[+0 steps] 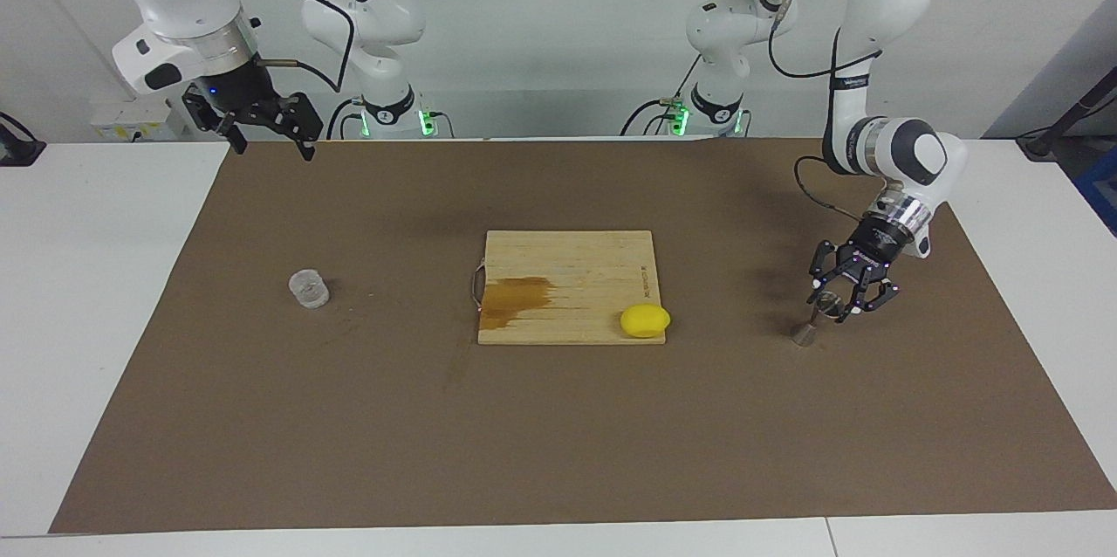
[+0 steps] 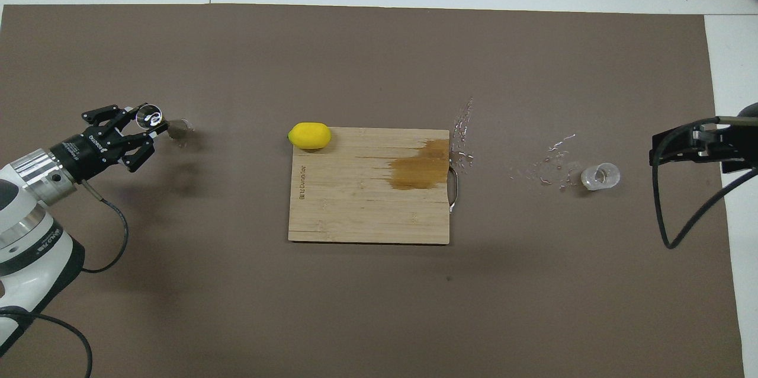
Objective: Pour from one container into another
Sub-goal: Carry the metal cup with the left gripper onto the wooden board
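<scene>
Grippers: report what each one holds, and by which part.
The left gripper holds the jigger by its upper cone. The right gripper holds nothing.

A wooden cutting board [image 1: 569,286] lies mid-table on a brown mat [image 1: 558,452], bearing a dark wet stain [image 1: 517,299]. A yellow lemon [image 1: 645,320] rests on the board's corner toward the left arm's end. Clear droplets [image 2: 463,129] spot the mat beside the board's metal handle [image 2: 454,188].

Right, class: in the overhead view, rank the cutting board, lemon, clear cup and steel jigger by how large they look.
1. cutting board
2. lemon
3. clear cup and jigger: too alike to rank, and the left gripper partly hides the jigger.
</scene>
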Controlling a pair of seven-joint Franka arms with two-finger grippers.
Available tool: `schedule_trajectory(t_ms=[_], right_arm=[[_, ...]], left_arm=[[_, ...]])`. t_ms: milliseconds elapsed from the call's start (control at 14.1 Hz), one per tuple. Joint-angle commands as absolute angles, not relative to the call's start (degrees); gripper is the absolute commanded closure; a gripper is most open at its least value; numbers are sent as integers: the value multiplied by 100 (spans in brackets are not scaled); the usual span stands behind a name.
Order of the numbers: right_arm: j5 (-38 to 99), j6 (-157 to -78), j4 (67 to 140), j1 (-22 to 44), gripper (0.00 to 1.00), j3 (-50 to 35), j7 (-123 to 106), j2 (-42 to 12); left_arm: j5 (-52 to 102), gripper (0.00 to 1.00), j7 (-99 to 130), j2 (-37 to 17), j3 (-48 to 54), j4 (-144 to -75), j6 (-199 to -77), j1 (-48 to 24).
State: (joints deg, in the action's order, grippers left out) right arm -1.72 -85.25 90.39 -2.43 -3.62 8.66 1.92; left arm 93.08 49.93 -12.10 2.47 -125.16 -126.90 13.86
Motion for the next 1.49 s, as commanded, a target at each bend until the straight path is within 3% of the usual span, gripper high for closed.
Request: schedule_trajectory(t_ms=[0, 497, 710, 1065, 1207, 1420], right_arm=[[-123, -8481, 9053, -325, 0, -396, 712, 264], [-123, -8481, 9053, -325, 0, -396, 703, 264], [-123, -8481, 9053, -325, 0, -378, 677, 264], [-132, -8446, 9044, -422, 0, -334, 668, 264], [-123, -8586, 9044, -413, 3, -334, 869, 281], [-79, -8727, 9061, -422, 2, -334, 1790, 220]], left_arm=[[9431, 100, 4913, -1178, 255, -12350, -12280, 1275], [9431, 100, 5543, -599, 264, -12287, -12269, 11], [9466, 100, 6071, -378, 264, -12278, -12882, -762], [10386, 100, 5907, -501, 246, -12191, -14175, -2423], [10791, 100, 5565, -641, 255, -12173, -14229, -2758], [11240, 100, 5116, -1263, 237, -11692, -14238, -3259]])
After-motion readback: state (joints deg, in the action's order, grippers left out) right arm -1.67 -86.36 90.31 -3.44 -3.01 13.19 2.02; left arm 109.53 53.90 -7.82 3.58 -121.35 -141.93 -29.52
